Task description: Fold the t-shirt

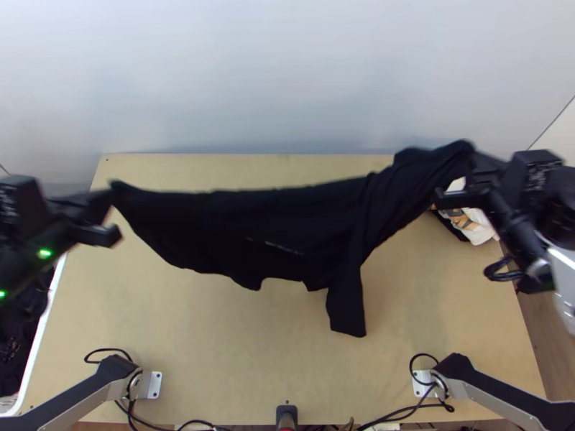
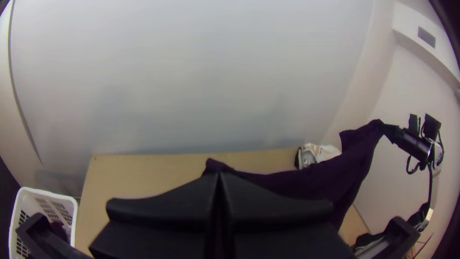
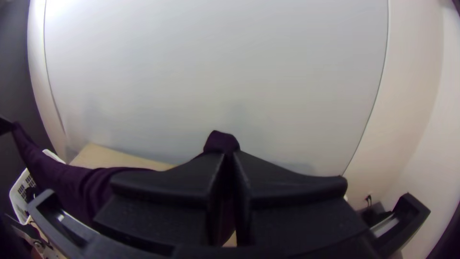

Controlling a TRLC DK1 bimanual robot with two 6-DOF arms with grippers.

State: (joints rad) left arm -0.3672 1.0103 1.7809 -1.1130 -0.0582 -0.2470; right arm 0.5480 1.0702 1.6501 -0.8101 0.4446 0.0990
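The black t-shirt [image 1: 287,223] hangs stretched between both grippers above the table, sagging in the middle, with a narrow part dangling lower right of centre. My left gripper [image 1: 112,192] holds one end of it at the left; in the left wrist view the left gripper [image 2: 219,176] is shut on the dark cloth [image 2: 316,182]. At the right, my right gripper [image 1: 471,161] has the other end, bunched; in the right wrist view the right gripper [image 3: 230,156] is shut on the shirt [image 3: 223,141], a small piece of cloth poking beyond its fingertips.
The wooden table [image 1: 215,345] lies beneath the shirt. A small pile of white and brown clothes lies at the table's right edge, under the right arm. A white basket [image 2: 48,195] with dark cloth inside is beside the table's left side.
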